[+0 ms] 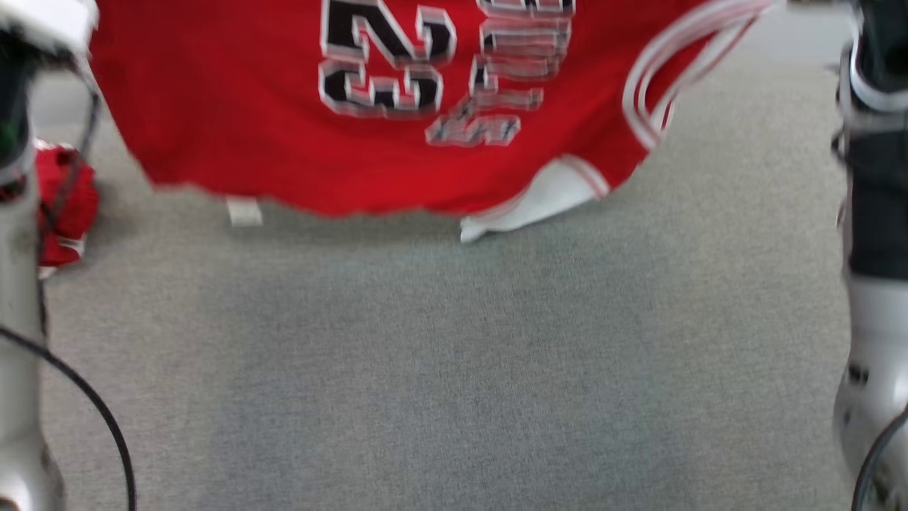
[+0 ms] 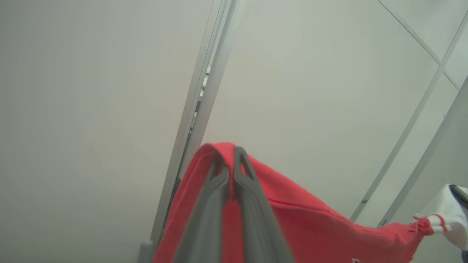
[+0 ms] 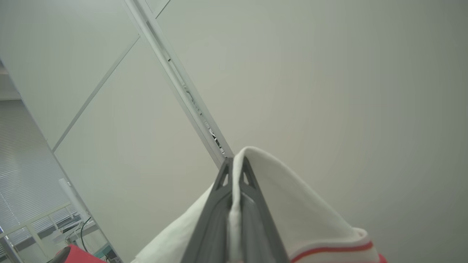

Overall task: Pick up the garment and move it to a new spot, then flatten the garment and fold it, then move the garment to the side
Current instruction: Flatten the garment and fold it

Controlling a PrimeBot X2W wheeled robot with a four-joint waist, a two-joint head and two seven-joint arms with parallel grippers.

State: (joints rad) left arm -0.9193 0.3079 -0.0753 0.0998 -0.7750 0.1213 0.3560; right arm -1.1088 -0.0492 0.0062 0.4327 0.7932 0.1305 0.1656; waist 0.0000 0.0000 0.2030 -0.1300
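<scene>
Bottom centre, the dark two-fingered left gripper (image 2: 230, 160) and right gripper (image 3: 237, 164) each pinch the red-and-white fabric jersey (image 1: 284, 142), fingers pressed together.

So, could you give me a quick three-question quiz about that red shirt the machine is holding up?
1. True or false: the red jersey lies spread flat on the grey carpet.
2. Which colour of cloth does the right end effector pinch? A red, B white, C black.
3. Fill in: the left end effector is shut on the jersey's ____ cloth.
Key: 1 false, it hangs from both end effectors; 2 B; 3 red.
</scene>
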